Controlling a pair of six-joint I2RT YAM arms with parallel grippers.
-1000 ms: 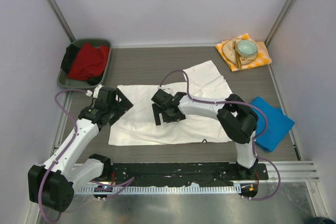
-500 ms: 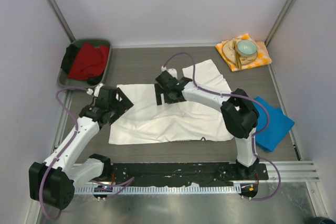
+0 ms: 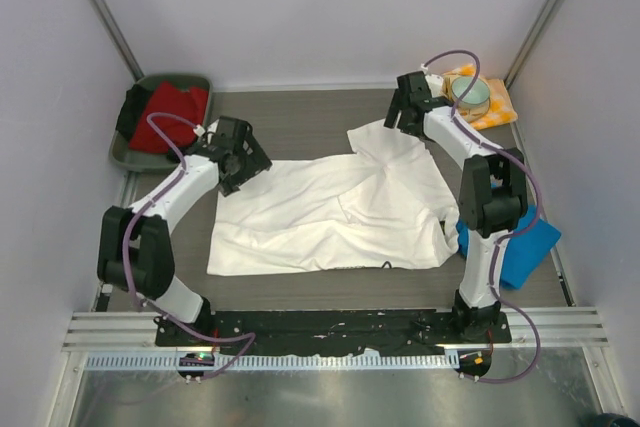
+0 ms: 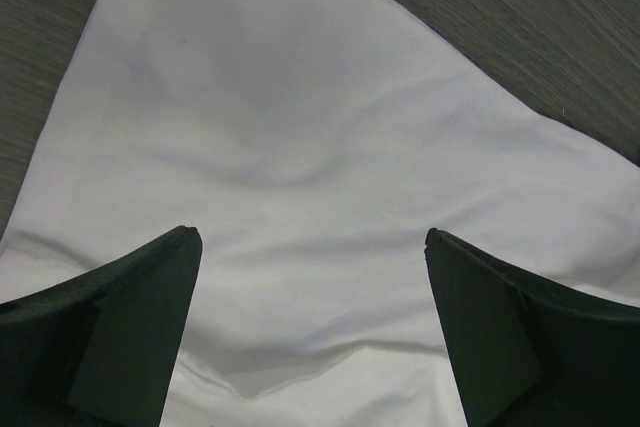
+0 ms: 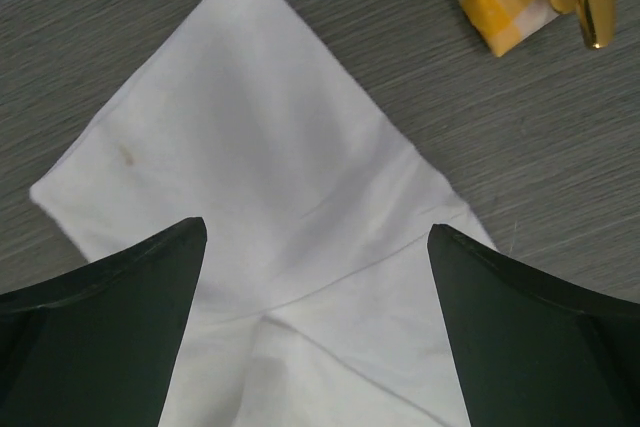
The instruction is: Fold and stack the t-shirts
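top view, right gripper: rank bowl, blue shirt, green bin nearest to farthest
From the right gripper:
1. bowl: just to its right, on the checked napkin in the back right corner.
2. blue shirt: right edge of the table, toward the arm bases.
3. green bin: back left corner, across the table.

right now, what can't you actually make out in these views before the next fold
white t-shirt: no print shows in any view; which face is up is unclear.
blue t-shirt: top view, its left side sits behind the right arm.
gold utensil: right wrist view, cut off by the top edge.
dark cloth beside the red cloth in the tray: top view, bunched, too small to identify.
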